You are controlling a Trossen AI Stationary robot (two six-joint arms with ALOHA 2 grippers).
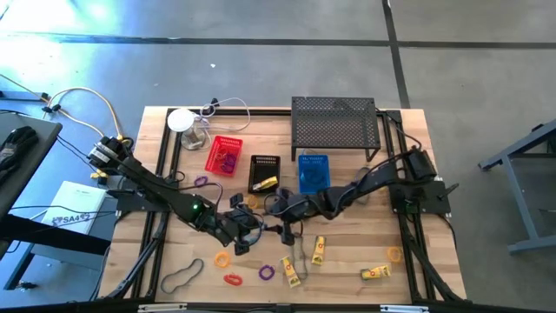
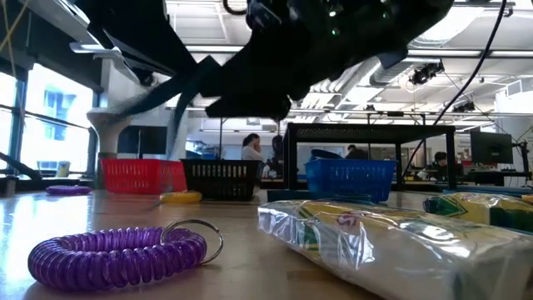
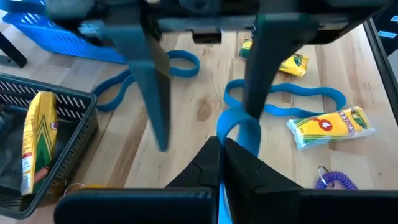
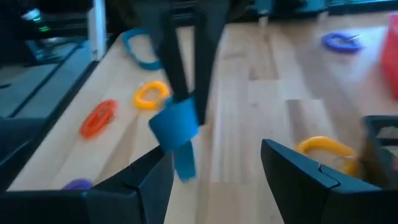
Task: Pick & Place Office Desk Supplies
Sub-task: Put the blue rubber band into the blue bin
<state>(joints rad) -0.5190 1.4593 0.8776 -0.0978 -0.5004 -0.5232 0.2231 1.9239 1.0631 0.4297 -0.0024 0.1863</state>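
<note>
1. The rubber band [image 3: 239, 127] is the item in hand: it hangs pinched in the left end effector [image 3: 221, 152], whose fingers are fully closed on it, above the desk [image 1: 347, 265] just in front of the black basket [image 1: 264, 171].
2. The right end effector [image 4: 214, 165] faces it from close by, fingers partly open and gripping nothing; I judge this to be a handover or a two-arm stretch of the band, not yet completed.
3. Already sorted, as far as can be seen: 1 crayon pack [image 3: 36, 140] lies inside the black basket, and some small purple pieces lie in the red basket [image 1: 223, 155] to its left. What the blue basket [image 1: 314, 171] to its right holds cannot be told.
4. Still loose in front of the black basket: other band loops [image 1: 181, 276], three orange rings [image 1: 221, 259], a red ring [image 1: 232, 279], a purple ring [image 1: 266, 272], and 3 crayon packs [image 1: 318, 250]. A purple ring [image 1: 201, 182] also lies to the left of the black basket.
5. My judgement: the task is at an early stage, with most items still to be placed.
</note>
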